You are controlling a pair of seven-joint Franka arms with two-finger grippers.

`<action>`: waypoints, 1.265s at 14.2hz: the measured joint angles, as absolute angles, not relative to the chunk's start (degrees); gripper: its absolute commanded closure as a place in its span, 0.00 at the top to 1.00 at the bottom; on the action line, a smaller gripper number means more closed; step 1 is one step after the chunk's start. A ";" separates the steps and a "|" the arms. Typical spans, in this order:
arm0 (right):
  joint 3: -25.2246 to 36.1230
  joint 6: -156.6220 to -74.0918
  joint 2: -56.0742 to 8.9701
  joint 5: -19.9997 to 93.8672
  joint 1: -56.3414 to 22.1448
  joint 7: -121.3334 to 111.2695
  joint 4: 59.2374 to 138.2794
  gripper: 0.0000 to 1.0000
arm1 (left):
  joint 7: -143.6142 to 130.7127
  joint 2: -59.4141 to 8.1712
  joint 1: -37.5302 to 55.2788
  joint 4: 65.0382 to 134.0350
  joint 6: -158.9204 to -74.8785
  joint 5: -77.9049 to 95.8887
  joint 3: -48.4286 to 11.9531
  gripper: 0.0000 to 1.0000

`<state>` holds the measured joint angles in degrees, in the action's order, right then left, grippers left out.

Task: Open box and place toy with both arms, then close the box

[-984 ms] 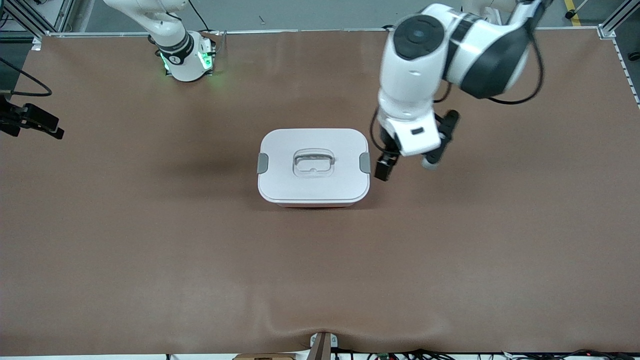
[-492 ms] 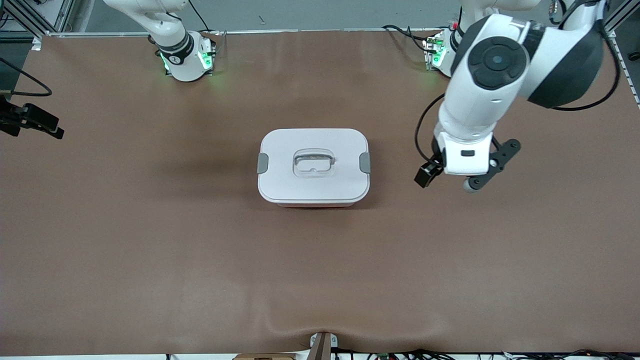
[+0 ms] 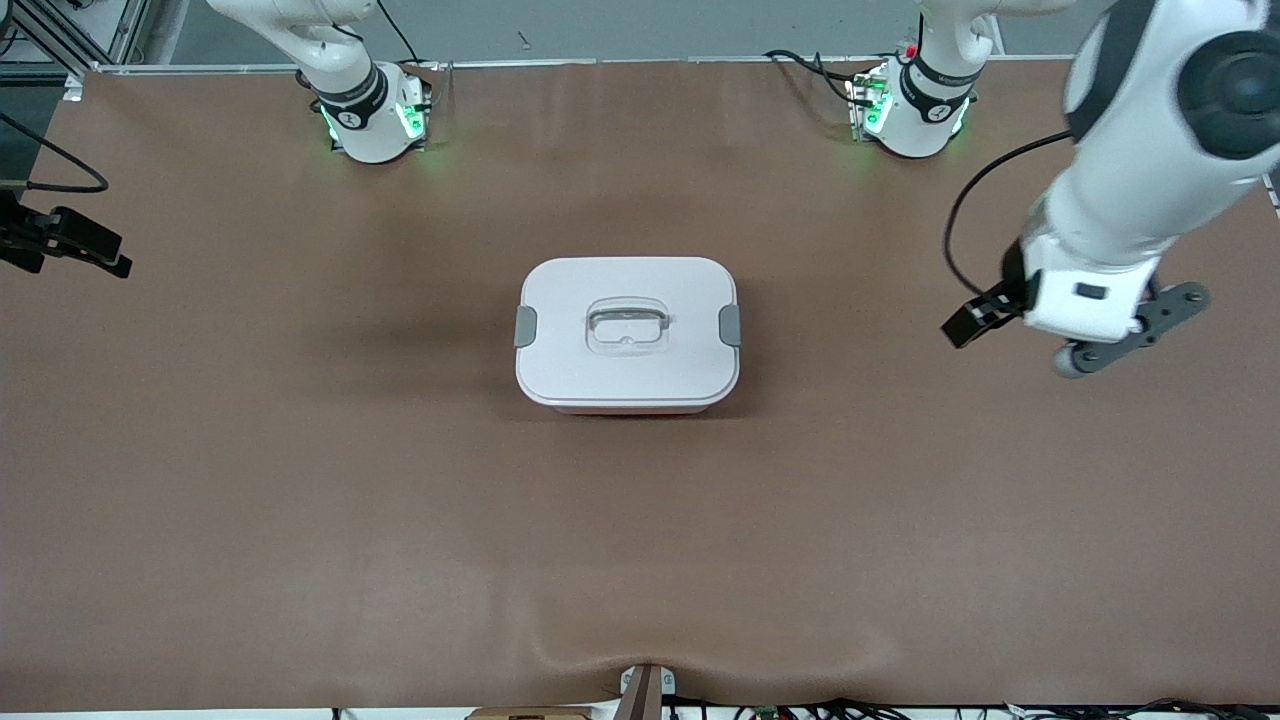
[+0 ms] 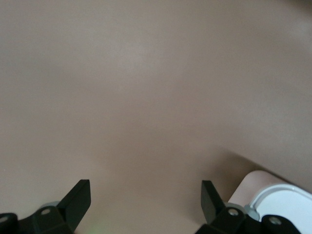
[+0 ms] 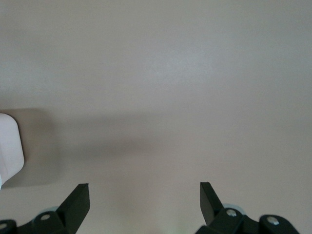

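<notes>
The box [image 3: 628,335] stands shut in the middle of the table, its white lid on, with the clear handle [image 3: 626,326] and a grey clip [image 3: 730,325] at each end. The toy is out of view. My left gripper [image 4: 145,197] is open and empty over bare table toward the left arm's end, its white hand [image 3: 1085,300] well away from the box. My right gripper [image 5: 145,195] is open and empty over bare table at the right arm's end, where its black hand [image 3: 70,243] waits. A corner of the lid shows in each wrist view [image 4: 285,197] [image 5: 9,146].
The brown table mat [image 3: 640,560] has a small ripple at its edge nearest the front camera. The arm bases [image 3: 375,115] [image 3: 915,105] glow green along the farthest edge. A metal frame [image 3: 1225,50] stands at the table corner.
The left arm has swung from beside the box's grey clip out toward the left arm's end of the table. The box and the right arm have not moved.
</notes>
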<state>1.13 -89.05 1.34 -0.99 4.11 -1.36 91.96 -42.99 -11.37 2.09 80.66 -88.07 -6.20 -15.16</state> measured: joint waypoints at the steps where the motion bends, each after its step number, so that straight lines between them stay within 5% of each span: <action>1: 1.13 -89.05 1.34 -0.99 4.10 -1.36 91.96 1.00 | -40.27 -10.70 0.42 80.69 -87.22 -4.84 -15.15 1.00; 5: 1.13 -89.12 1.34 -0.99 4.10 -1.36 91.96 1.00 | -31.33 -7.80 -1.58 81.28 -84.60 -3.40 -14.27 1.00; 11: 1.13 -89.13 1.34 -0.98 4.10 -1.36 91.96 1.00 | -19.09 -0.43 3.17 87.81 -84.28 -0.32 -2.95 1.00; 18: 1.13 -89.07 1.34 -0.98 4.10 -1.34 91.99 1.00 | -16.63 8.08 3.28 97.23 -87.25 -0.28 -3.23 1.00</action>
<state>1.13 -89.07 1.34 -0.98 4.10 -1.34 91.99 -16.63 8.08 3.28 97.23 -87.25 -0.28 -3.23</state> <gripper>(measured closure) 0.000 0.000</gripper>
